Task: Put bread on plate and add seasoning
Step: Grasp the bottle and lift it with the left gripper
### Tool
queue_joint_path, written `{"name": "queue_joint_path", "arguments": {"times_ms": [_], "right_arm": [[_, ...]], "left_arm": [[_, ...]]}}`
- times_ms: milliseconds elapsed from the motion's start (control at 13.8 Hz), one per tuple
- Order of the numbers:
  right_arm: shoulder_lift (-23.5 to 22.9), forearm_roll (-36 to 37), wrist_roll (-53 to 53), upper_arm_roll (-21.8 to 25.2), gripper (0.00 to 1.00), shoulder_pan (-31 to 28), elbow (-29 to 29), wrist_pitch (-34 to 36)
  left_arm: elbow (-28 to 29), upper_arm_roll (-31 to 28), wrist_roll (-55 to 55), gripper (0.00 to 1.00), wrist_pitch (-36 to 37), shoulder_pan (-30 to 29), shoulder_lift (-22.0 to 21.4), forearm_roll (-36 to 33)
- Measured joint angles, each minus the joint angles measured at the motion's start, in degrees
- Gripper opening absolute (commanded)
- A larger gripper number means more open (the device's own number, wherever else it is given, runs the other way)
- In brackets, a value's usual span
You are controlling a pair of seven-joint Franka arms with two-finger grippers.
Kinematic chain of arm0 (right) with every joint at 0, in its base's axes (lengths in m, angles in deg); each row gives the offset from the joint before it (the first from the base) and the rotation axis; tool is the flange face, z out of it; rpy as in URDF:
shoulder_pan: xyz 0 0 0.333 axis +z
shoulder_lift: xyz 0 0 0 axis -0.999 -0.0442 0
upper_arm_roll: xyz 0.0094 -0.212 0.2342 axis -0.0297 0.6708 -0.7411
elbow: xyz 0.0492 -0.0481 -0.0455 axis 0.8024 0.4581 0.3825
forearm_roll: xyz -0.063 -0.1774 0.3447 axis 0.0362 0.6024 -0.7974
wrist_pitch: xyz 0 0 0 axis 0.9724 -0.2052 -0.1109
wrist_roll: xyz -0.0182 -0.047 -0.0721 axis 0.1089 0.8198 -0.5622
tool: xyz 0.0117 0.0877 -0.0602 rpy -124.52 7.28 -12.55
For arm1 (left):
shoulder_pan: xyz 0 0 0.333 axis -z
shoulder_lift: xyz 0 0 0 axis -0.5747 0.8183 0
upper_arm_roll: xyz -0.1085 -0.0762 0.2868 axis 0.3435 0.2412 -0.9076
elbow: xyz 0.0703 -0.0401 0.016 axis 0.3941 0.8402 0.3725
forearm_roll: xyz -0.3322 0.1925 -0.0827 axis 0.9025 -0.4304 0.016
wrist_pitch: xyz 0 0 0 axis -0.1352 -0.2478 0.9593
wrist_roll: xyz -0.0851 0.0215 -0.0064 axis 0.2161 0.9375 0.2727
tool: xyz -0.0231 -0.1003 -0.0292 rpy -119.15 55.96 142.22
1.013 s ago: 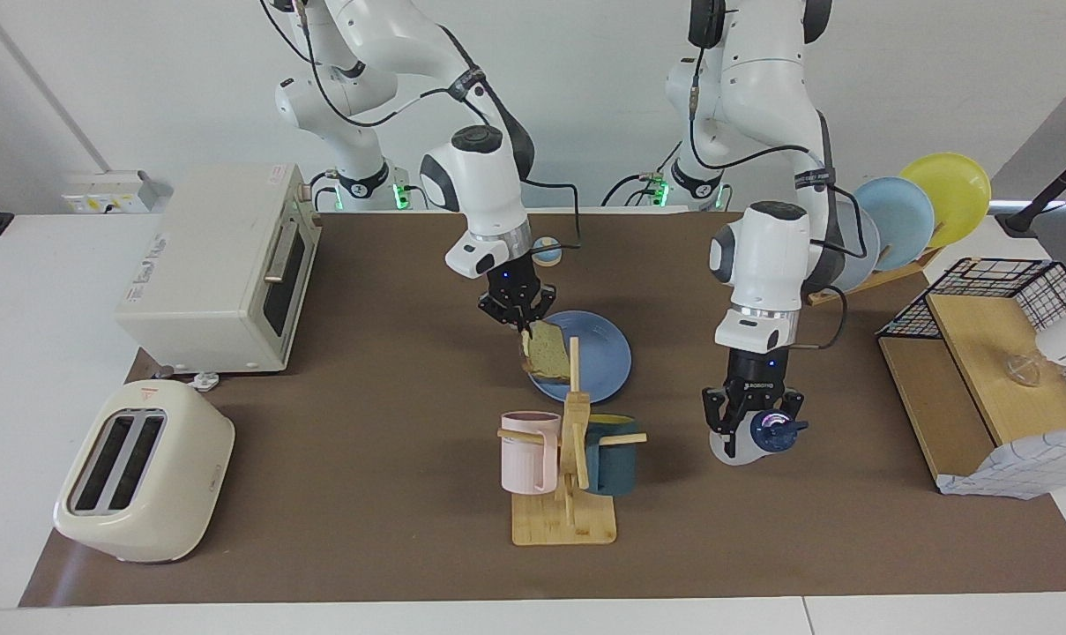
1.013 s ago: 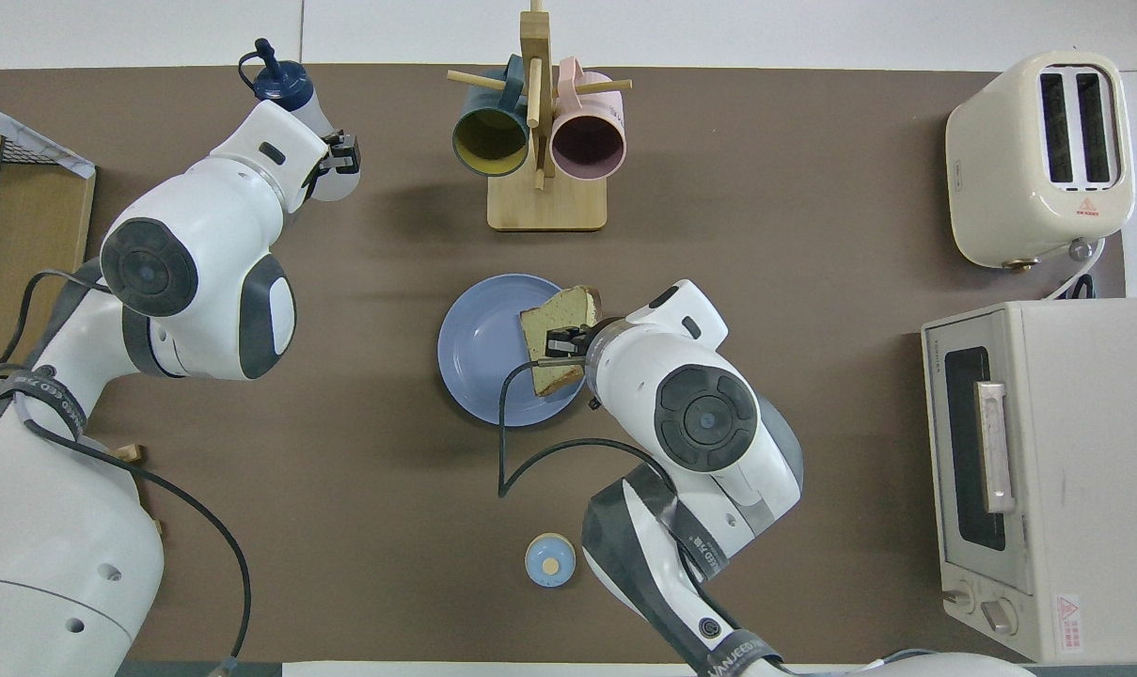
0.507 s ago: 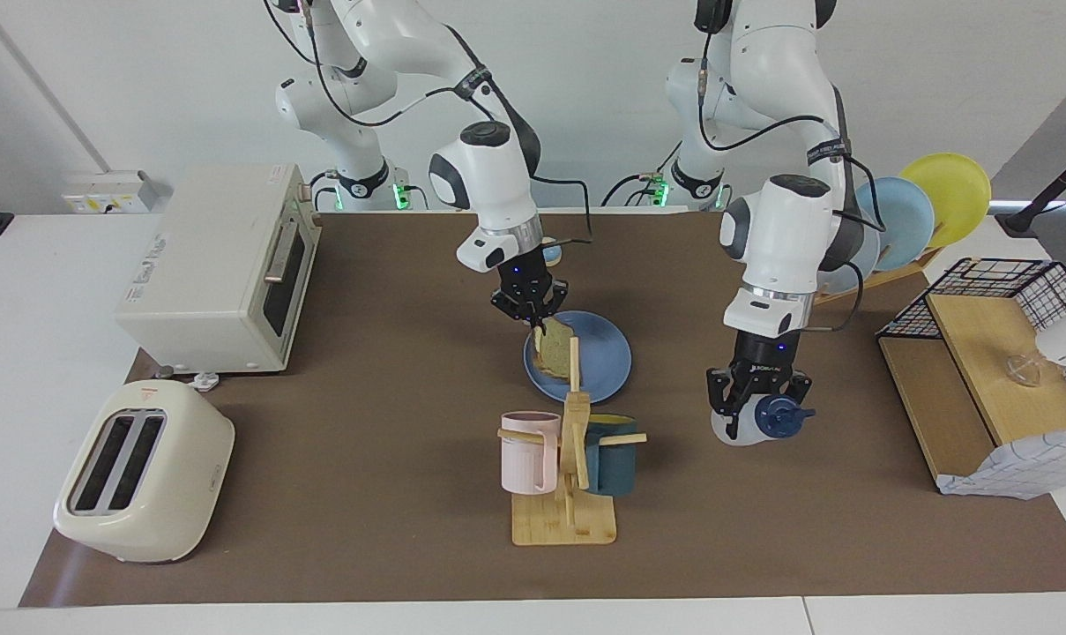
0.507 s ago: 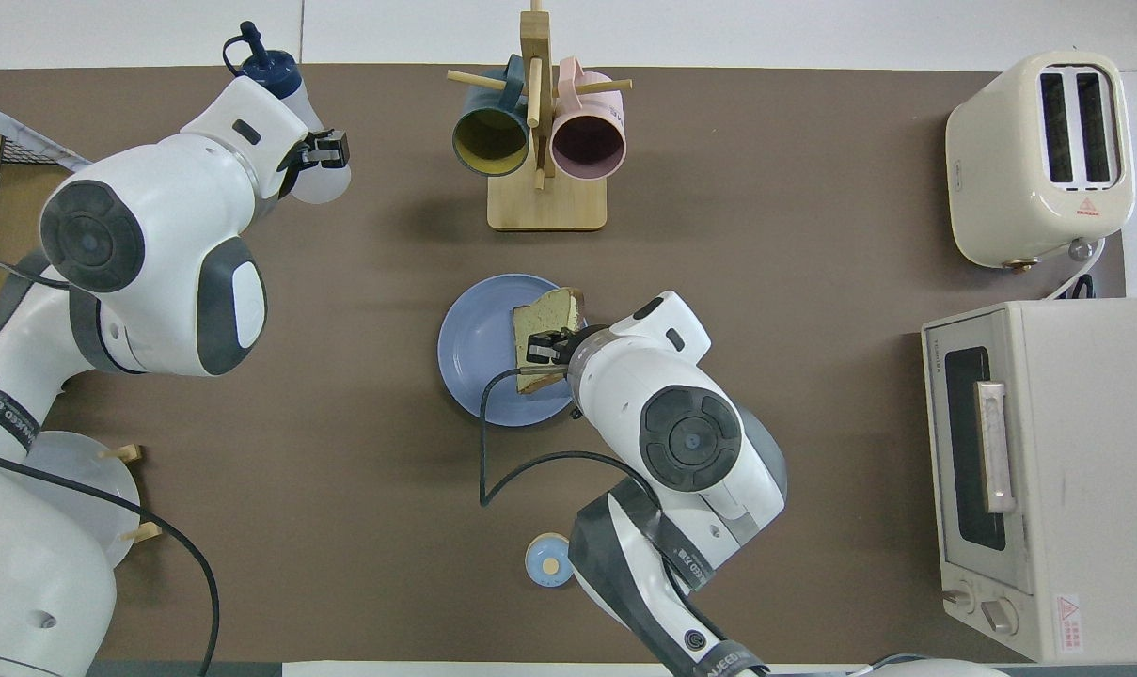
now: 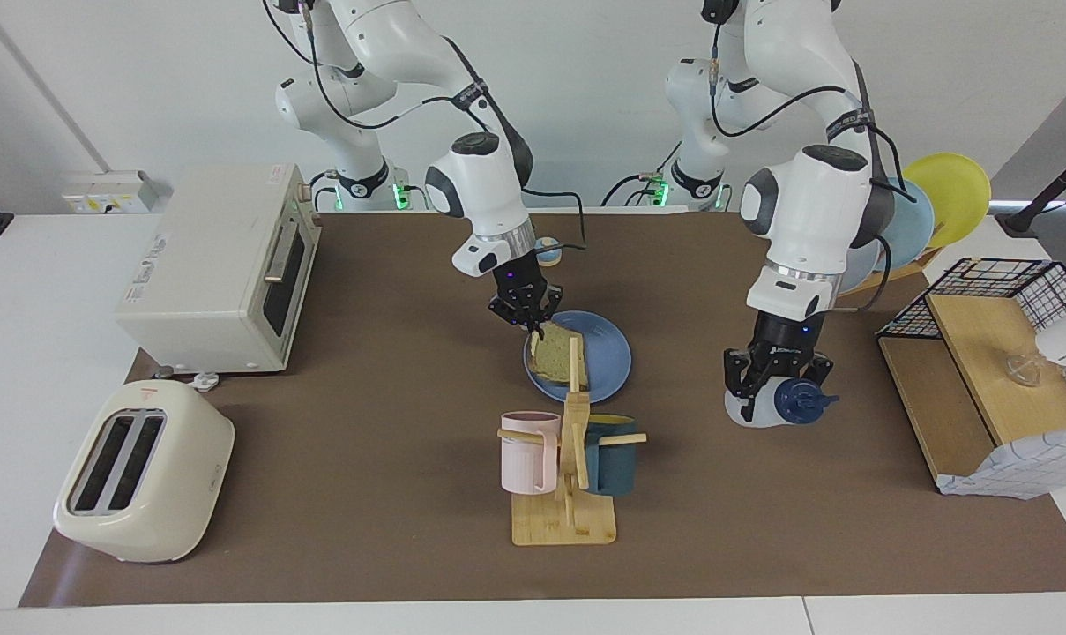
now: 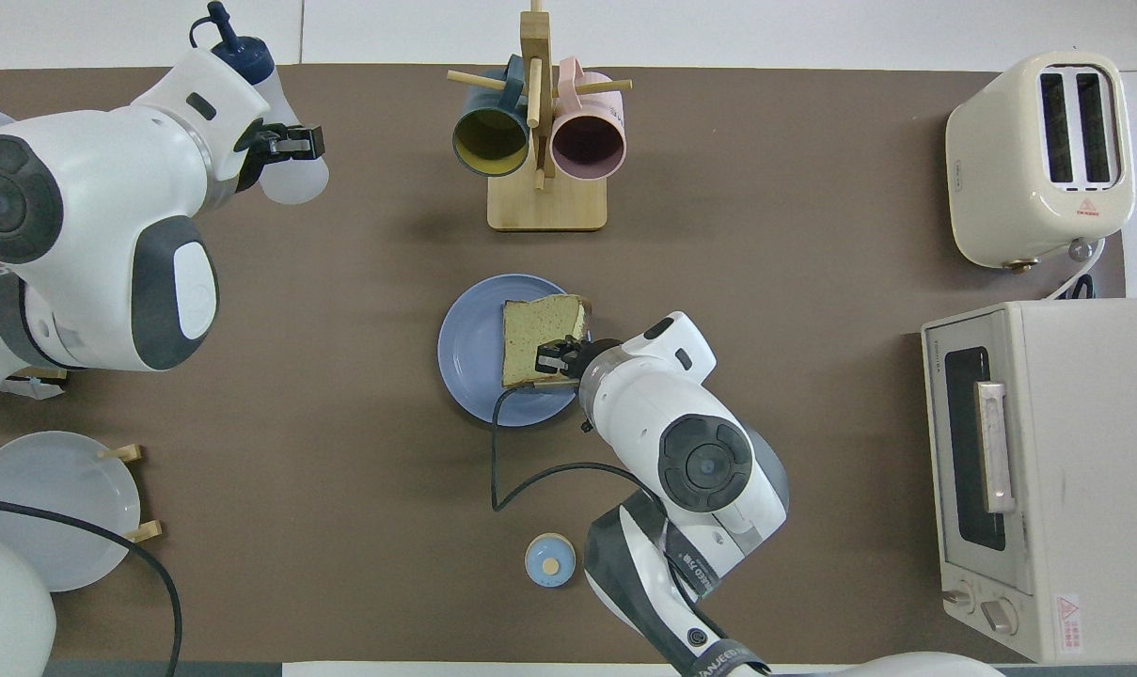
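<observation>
Tan, brown-crusted bread lies on the blue plate, its edge clamped in the right tool.

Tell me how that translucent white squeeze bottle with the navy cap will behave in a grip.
The translucent white squeeze bottle with the navy cap hangs in the left gripper, so it is probably light. Its soft-looking plastic wall may dent under pressure. The rounded body looks smooth, so it could slip or swivel between the fingers.

wall: plain white | table: white | mat: brown
</observation>
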Motion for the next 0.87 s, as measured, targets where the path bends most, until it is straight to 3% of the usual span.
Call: {"name": "queue_joint_path", "arguments": {"times_ms": [145,217,289,362,868], "right_arm": [[-0.01,0.0,0.02,0.04,0.0,-0.02,0.48,-0.02],[-0.01,0.0,0.02,0.04,0.18,-0.02,0.61,-0.03],[-0.01,0.0,0.03,0.04,0.77,-0.02,0.68,-0.03],[-0.01,0.0,0.04,0.04,1.0,-0.02,0.7,-0.04],[0.0,-0.01,0.2,-0.04,1.0,0.03,-0.83,-0.34]], "left_arm": [[-0.09,0.07,-3.25,0.0,3.67,-0.71,-2.01,1.41],[-0.12,0.08,-5.57,0.0,5.98,-1.1,-3.32,2.23],[-0.14,0.06,-7.77,0.0,8.51,-1.36,-4.82,2.63],[-0.14,0.07,-9.51,0.0,10.74,-1.55,-6.19,2.73],[-0.1,-0.02,-25.0,0.0,23.61,-3.51,-11.22,2.84]]}}
